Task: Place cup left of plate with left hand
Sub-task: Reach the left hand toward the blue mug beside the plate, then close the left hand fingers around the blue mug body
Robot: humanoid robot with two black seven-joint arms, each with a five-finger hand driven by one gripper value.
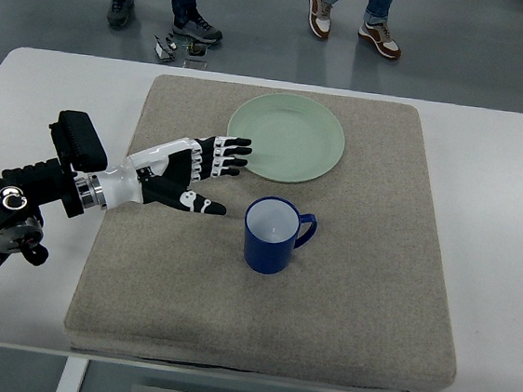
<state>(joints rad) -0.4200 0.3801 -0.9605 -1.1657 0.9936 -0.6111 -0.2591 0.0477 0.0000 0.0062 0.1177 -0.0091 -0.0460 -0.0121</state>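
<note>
A blue cup [273, 236] with a white inside stands upright on the grey mat [364, 291], its handle pointing right. It sits just in front of a pale green plate [286, 138] at the mat's far middle. My left hand [209, 174] reaches in from the left and hovers over the mat, left of the cup and at the plate's left rim. Its fingers are spread and hold nothing. A small gap separates the thumb from the cup.
The mat lies on a white table [506, 184]. Beyond the far edge, two people's legs and shoes [355, 19] stand on the floor, with a small object [179, 49] lying near them.
</note>
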